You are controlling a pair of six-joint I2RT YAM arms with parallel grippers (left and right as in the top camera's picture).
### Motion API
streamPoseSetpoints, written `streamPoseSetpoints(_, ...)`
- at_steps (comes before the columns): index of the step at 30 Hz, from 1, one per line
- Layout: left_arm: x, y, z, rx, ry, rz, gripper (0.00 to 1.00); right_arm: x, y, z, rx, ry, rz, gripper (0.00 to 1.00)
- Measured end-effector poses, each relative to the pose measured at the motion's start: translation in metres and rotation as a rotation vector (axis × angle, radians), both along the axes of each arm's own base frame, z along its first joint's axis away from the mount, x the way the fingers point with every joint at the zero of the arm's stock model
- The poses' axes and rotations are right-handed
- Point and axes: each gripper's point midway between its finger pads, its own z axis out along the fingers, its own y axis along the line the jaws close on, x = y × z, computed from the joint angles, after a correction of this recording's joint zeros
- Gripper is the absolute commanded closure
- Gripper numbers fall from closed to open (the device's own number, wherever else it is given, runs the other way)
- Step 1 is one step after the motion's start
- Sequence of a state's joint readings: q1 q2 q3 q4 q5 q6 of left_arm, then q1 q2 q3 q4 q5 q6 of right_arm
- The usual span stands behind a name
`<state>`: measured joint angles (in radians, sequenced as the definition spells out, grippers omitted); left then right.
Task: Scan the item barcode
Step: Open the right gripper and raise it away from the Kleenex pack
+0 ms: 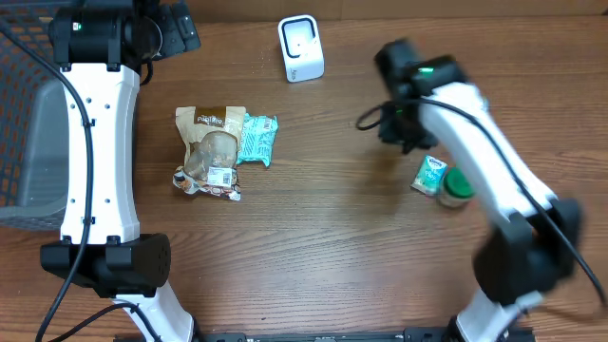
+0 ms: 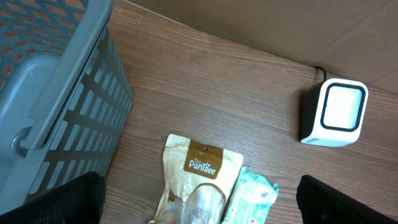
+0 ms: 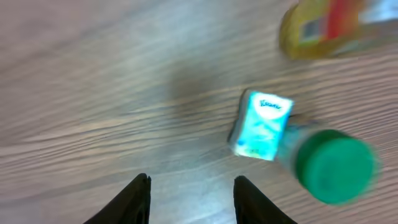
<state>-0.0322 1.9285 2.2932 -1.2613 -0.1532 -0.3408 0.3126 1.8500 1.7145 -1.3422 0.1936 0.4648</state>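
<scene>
The white barcode scanner (image 1: pixel 301 47) stands at the back of the table and also shows in the left wrist view (image 2: pixel 336 114). A brown Pantree pouch (image 1: pixel 211 150) and a teal wipes pack (image 1: pixel 255 140) lie side by side left of centre. My left gripper (image 2: pixel 199 186) hangs wide open above them, holding nothing. A small Kleenex tissue pack (image 3: pixel 261 124) lies against a green-lidded bottle (image 3: pixel 336 165) at the right. My right gripper (image 3: pixel 191 186) is open over bare wood just beside them, with nothing between its fingers (image 3: pixel 134 199).
A grey slatted basket (image 1: pixel 28 142) fills the left edge, close to the left arm. A blurred yellow jar with a red label (image 3: pixel 323 25) lies beyond the tissue pack in the right wrist view. The right arm (image 1: pixel 494 161) crosses above the tissue pack and bottle.
</scene>
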Motion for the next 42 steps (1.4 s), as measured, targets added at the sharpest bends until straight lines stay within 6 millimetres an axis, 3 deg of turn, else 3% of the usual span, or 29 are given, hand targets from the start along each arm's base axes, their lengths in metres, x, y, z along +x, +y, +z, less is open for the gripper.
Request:
streamPoseSetpoints(2,0.0,0.0,0.0,0.0,0.0,0.0,0.01,-0.007,-0.008,0.032,0.033,-0.065,0.019,0.61)
streamPoseSetpoints(5,0.0,0.0,0.0,0.0,0.0,0.0,0.0,-0.015,-0.023,0.056,0.056,-0.114,0.012,0.62)
streamPoseSetpoints(10,0.0,0.0,0.0,0.0,0.0,0.0,0.01,-0.016,-0.038,0.063,0.078,-0.123,-0.01,0.6)
streamPoseSetpoints(11,0.0,0.0,0.0,0.0,0.0,0.0,0.0,-0.017,-0.038,0.063,0.083,-0.12,-0.011,0.0)
streamPoseSetpoints(24,0.0,0.0,0.0,0.001,0.0,0.0,0.01,-0.01,-0.02,0.065,0.187,-0.139,0.024,0.0)
streamPoseSetpoints(42,0.0,0.0,0.0,0.0,0.0,0.0,0.0,-0.011,-0.018,0.065,0.197,-0.137,0.027,0.0)
